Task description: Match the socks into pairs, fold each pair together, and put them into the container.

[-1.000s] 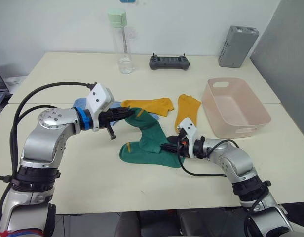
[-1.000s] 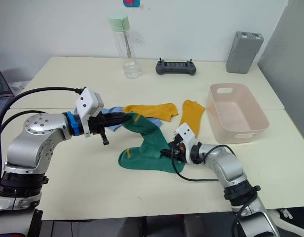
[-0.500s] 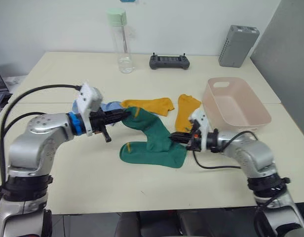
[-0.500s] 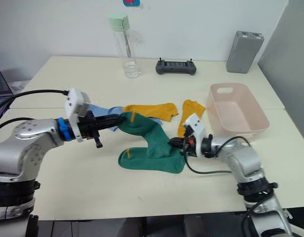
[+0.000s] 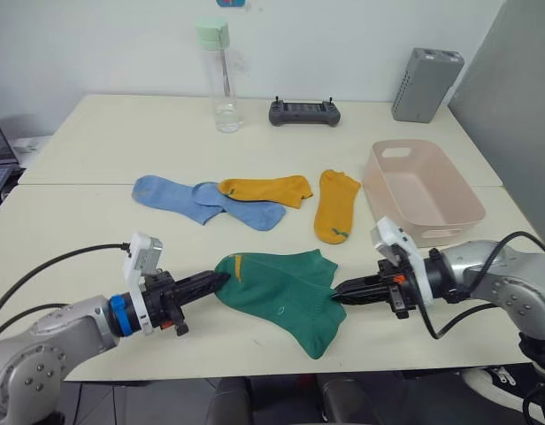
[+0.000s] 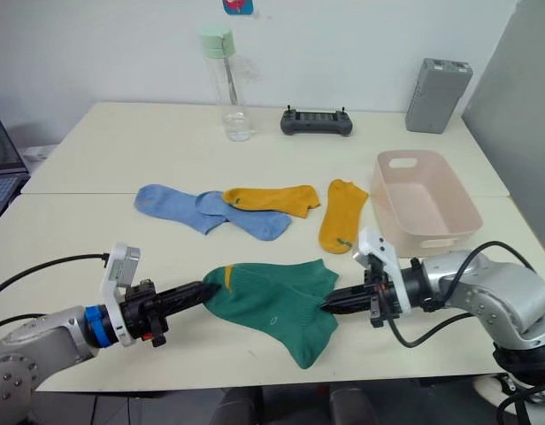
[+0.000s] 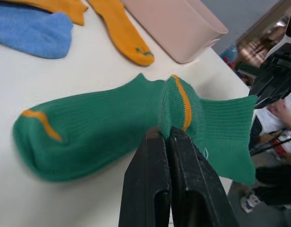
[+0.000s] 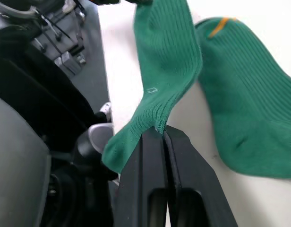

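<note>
One green sock, now lifted above the other on the worktop, is stretched between left gripper [image 5: 221, 279] and right gripper [image 5: 339, 293], both clamped on it, ready for folding.

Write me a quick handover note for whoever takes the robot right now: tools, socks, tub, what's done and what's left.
Left tool: shut on one green sock at its left end.
Right tool: shut on the same green sock at its right edge.
The other green sock lies near the table's front edge.
Two blue socks and two yellow socks lie loose mid-table.
Pink tub: empty, at the right.
Done: one green sock picked up.
Left: fold and bin the green pair, then match, fold and bin blue and yellow.
</note>
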